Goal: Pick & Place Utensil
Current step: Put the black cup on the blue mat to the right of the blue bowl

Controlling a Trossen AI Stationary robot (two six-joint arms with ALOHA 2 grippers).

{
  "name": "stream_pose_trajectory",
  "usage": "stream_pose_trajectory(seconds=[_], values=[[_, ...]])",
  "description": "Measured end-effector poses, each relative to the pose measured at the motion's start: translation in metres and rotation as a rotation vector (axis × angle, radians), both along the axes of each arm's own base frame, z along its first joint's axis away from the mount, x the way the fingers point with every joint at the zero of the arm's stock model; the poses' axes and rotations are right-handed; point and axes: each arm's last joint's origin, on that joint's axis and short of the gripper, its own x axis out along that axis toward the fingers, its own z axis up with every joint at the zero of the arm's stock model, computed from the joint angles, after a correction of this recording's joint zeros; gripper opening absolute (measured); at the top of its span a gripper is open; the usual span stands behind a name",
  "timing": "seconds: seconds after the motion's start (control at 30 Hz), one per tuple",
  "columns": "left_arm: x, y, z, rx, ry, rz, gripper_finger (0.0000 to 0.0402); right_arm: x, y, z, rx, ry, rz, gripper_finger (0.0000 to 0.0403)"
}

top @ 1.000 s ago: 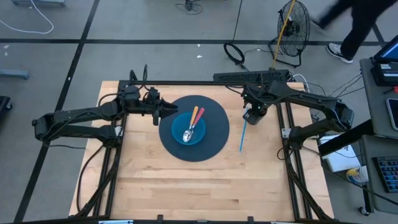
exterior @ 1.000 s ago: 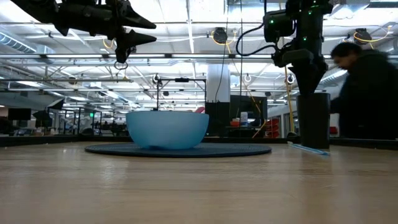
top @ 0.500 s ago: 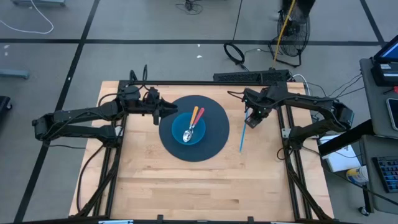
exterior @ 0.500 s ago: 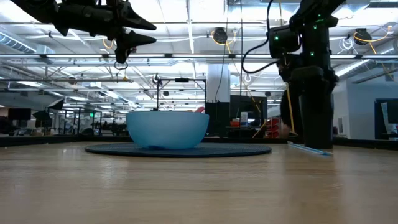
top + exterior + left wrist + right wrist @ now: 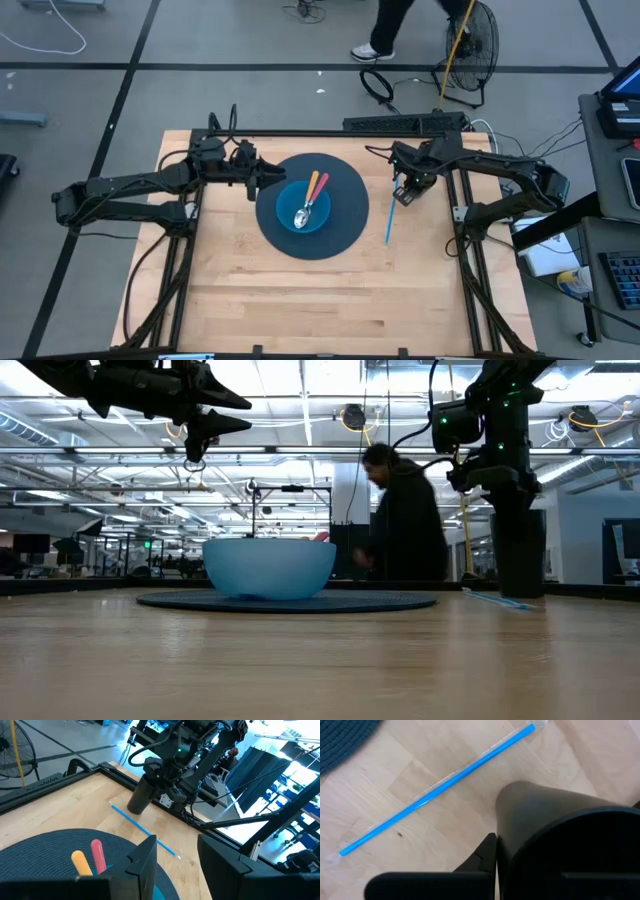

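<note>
A black cup (image 5: 411, 186) is held upright in the right gripper (image 5: 407, 183), just beyond the straw (image 5: 389, 220), which lies lengthwise front-to-back beside the mat (image 5: 345, 225). The left gripper (image 5: 262, 176) is parked open, farther off.

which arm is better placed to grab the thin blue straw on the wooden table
Right, probably: the right gripper sits beside the thin blue plastic straw, while the left gripper hovers beyond the light blue bowl.
</note>
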Motion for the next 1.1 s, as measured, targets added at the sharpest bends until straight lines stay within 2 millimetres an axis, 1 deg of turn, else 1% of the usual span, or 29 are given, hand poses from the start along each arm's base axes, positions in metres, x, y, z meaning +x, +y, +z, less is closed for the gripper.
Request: stream_pose_trajectory(seconds=[0.27, 0.4, 0.5, 0.7, 0.83, 0.93, 1.1], values=[[-0.001, 0.000, -0.003, -0.004, 0.032, 0.018, 0.0147, -0.001, 0.002, 0.000, 0.034, 0.005, 0.009, 0.0004], [-0.001, 0.000, -0.005, -0.010, 0.048, 0.018, 0.0147, -0.001, 0.002, 0.006, 0.041, 0.008, 0.009, 0.0004], [-0.001, 0.000, -0.005, -0.010, 0.051, 0.018, 0.0147, 0.001, 0.001, 0.016, 0.051, -0.012, 0.011, 0.0003], [-0.001, 0.000, -0.005, -0.008, 0.051, 0.025, 0.0147, 0.012, 0.002, 0.046, 0.011, -0.088, 0.044, 0.0002], [-0.001, 0.001, -0.005, 0.000, 0.053, 0.037, 0.0147, 0.022, 0.007, 0.067, -0.025, -0.164, 0.091, 0.0001], [-0.001, 0.001, -0.005, 0.005, 0.055, 0.049, 0.0147, 0.029, 0.013, 0.078, -0.047, -0.219, 0.118, 0.0001], [-0.001, 0.002, -0.005, 0.017, 0.057, 0.068, 0.0147, 0.043, 0.023, 0.090, -0.033, -0.290, 0.163, 0.0001]])
